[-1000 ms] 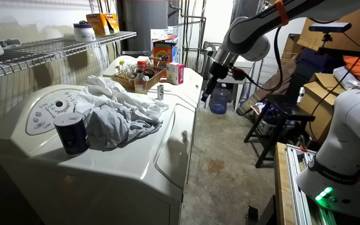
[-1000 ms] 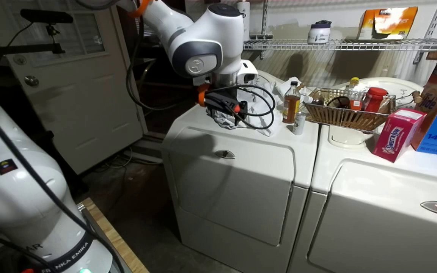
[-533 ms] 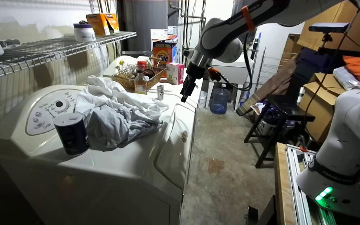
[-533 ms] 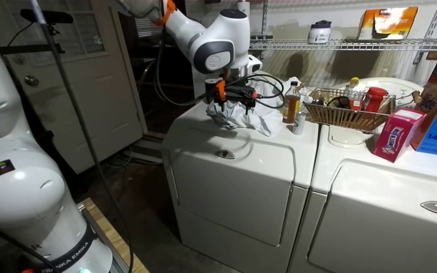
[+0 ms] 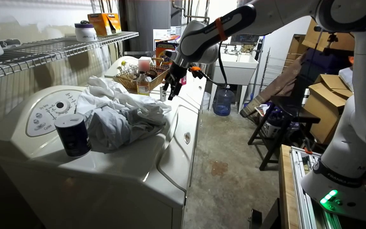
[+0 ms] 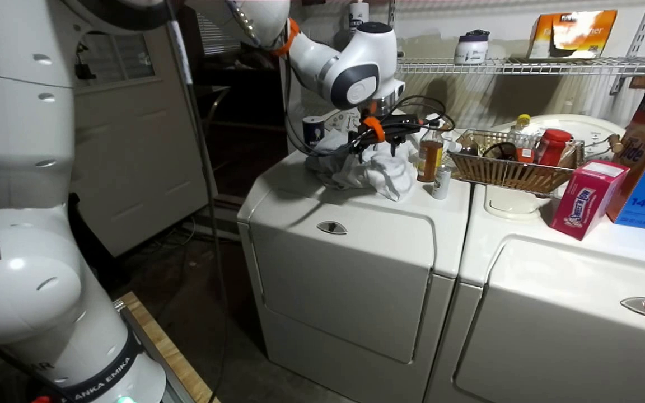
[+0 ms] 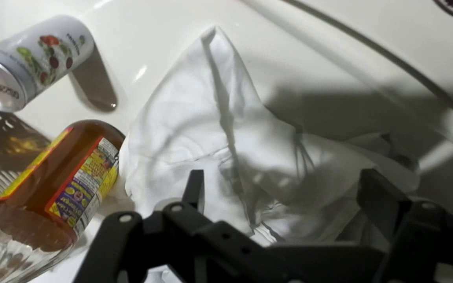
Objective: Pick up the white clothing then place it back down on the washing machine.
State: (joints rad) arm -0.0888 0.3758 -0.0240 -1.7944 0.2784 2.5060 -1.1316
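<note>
Gripper (image 7: 282, 179), fingers spread wide, over the white clothing (image 7: 250, 153), a soft, creased heap on the glossy washing machine (image 6: 345, 291); contact cannot be made out. Left of the fingers in the wrist view: a clear bottle (image 7: 49, 208) of amber liquid and a printed cylindrical can (image 7: 34, 63). Right of the gripper in an exterior view: a wood-slatted basket (image 6: 515, 176) holding a red jar (image 6: 552, 149) among other items. In the wrist view the gripper hides part of the clothing, and the bottle's neck is cut off.

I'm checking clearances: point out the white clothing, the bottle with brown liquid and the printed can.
White clothing (image 7: 254, 145), wrist view, creased middle.
Bottle with brown liquid (image 7: 71, 190), wrist view, label.
Printed can (image 7: 39, 59), wrist view, its side.
</note>
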